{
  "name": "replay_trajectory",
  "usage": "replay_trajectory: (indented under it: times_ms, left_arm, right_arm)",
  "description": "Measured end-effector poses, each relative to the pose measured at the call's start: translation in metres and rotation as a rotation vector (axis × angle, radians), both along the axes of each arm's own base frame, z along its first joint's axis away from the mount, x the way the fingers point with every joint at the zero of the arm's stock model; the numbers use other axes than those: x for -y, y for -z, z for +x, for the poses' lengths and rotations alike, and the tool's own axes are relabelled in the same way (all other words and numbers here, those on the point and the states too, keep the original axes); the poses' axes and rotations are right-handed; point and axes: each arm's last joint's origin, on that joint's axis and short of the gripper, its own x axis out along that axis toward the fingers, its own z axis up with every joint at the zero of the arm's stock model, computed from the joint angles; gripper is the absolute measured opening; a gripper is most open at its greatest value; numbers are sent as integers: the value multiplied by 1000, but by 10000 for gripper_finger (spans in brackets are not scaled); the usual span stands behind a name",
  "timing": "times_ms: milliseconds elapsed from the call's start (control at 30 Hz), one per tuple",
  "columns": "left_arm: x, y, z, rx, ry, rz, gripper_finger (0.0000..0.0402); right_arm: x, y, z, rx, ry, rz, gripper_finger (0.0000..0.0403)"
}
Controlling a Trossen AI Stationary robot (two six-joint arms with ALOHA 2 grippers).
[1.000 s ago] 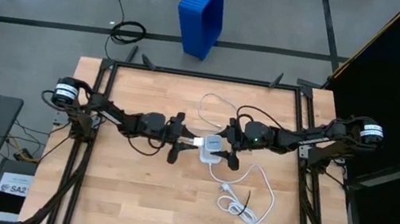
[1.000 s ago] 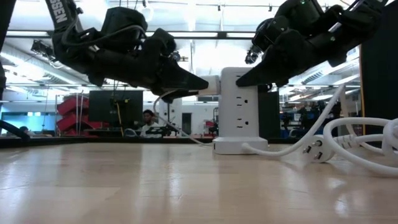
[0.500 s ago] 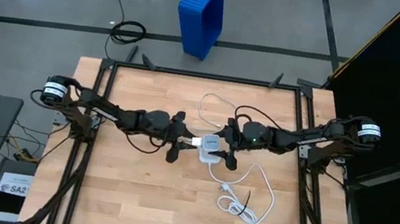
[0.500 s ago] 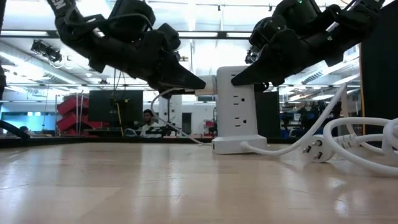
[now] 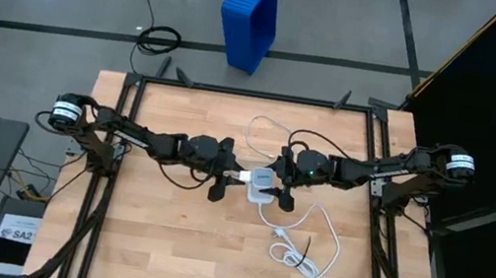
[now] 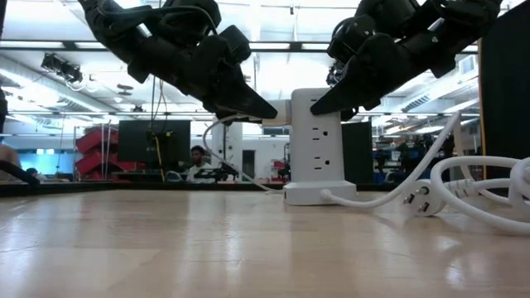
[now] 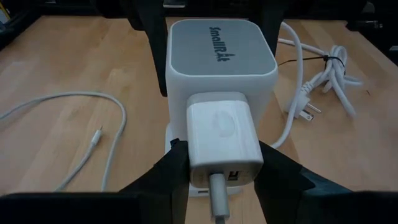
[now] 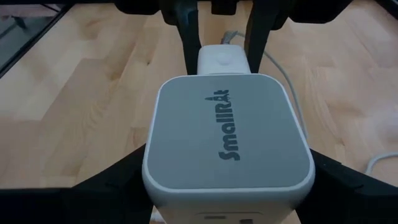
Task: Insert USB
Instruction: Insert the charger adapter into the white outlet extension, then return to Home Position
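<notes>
A white SmallRig power tower (image 5: 262, 185) stands upright mid-table on its base (image 6: 319, 194). A white rounded charger block (image 7: 224, 140) is plugged into its left-facing side. The thin white USB cable runs out of the charger's end (image 7: 217, 199) and lies looped on the table (image 7: 93, 124), its free plug (image 7: 96, 135) on the wood. My left gripper (image 7: 222, 168) is shut on the charger block. My right gripper (image 8: 227, 180) is shut on the tower from the table's right. My left gripper pinches the charger block between its two fingers (image 7: 171, 171), on the block's side walls near its outer end (image 7: 194, 163). It comes from the table's left, slanting down. The block sits level against the tower, clear of the table. My right gripper pinches the tower's upper part (image 8: 163, 163) between its two fingers (image 8: 118, 177), one on each side wall. It slants down from the table's right. The tower stays upright on the table.
A thicker white cord (image 5: 306, 243) with a pronged plug (image 6: 418, 203) lies coiled on the table's right near part. A blue bin (image 5: 250, 18) stands on the floor beyond the far edge. Bare wood lies near and left of the tower.
My left arm's wrist has risen and its fingers now slant down more steeply, while the fingertips have stayed at the charger block. The tower and my right gripper have held their place.
</notes>
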Motion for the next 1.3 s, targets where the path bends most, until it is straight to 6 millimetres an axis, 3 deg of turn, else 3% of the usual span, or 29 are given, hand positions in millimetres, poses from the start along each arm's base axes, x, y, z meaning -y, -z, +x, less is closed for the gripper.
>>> replay_trajectory:
  times_ms: [300,633,933,1100,1300]
  left_arm:
    - [0,-1,1,-7,-4,2,130]
    - [2,-8,5,5,-27,-8,236]
    - [2,-46,-11,108,-28,45,242]
    - [2,-69,-26,153,-32,43,242]
    - [9,-69,-31,115,-15,42,243]
  right_arm:
    - [0,0,0,-3,-3,-1,261]
    - [0,-2,3,0,7,-5,261]
    - [0,-1,1,-13,21,3,262]
    - [1,0,-2,-42,47,31,320]
    - [1,-8,-12,-84,66,55,356]
